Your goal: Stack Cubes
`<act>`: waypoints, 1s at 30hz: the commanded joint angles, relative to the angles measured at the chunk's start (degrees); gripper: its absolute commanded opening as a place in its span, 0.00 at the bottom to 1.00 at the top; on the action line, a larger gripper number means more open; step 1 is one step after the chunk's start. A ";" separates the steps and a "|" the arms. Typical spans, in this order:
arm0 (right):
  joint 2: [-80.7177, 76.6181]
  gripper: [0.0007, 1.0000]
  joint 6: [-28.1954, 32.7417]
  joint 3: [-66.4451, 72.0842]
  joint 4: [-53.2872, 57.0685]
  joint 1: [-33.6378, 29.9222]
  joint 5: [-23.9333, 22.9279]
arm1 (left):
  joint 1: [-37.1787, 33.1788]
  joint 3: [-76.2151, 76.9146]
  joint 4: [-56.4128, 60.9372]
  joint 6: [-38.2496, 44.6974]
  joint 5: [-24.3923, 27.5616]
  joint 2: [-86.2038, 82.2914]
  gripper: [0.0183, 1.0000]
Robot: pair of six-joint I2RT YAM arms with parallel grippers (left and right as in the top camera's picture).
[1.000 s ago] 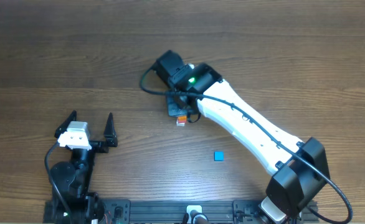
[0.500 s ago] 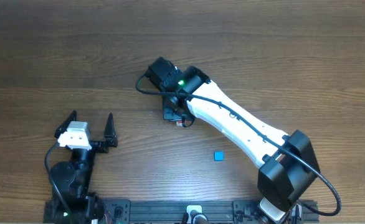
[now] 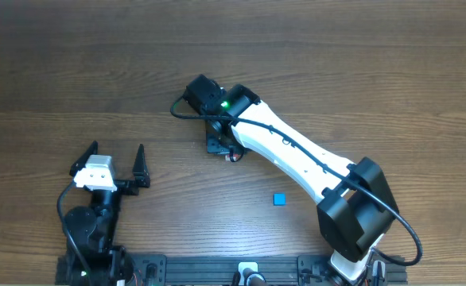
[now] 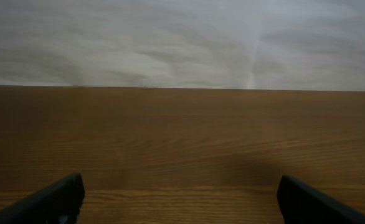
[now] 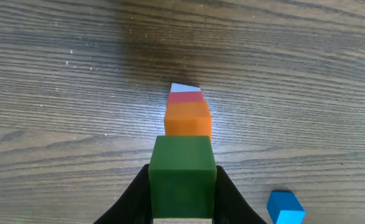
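Right gripper (image 5: 182, 200) pinching a small green plastic cube (image 5: 182, 171) just above a stack on the wooden table (image 5: 58, 74): orange cube (image 5: 187, 118), red cube (image 5: 186, 97), pale cube (image 5: 184, 88). We cannot tell whether green touches orange. We judge three cubes stacked and green pending. The small blue cube (image 5: 285, 206), lying apart, comes last. Left gripper (image 3: 115, 151) rests spread.

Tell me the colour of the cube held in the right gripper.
The cube is green; the right wrist view shows it best.
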State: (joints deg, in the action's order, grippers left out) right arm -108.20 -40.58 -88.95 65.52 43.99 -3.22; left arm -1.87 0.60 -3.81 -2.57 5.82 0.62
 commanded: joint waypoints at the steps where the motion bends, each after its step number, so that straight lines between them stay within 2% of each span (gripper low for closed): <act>1: -0.68 0.06 -0.76 -0.61 -0.17 0.26 -1.11 | -0.28 -0.28 -0.07 0.83 0.59 -0.24 1.00; 30: -2.51 0.08 -2.27 -0.44 -0.57 0.26 -2.62 | -0.28 -0.28 -0.07 0.83 0.59 -0.24 1.00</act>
State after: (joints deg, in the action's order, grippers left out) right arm -108.97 -41.95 -88.95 65.17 43.99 -4.73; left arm -1.87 0.60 -3.81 -2.57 5.85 0.62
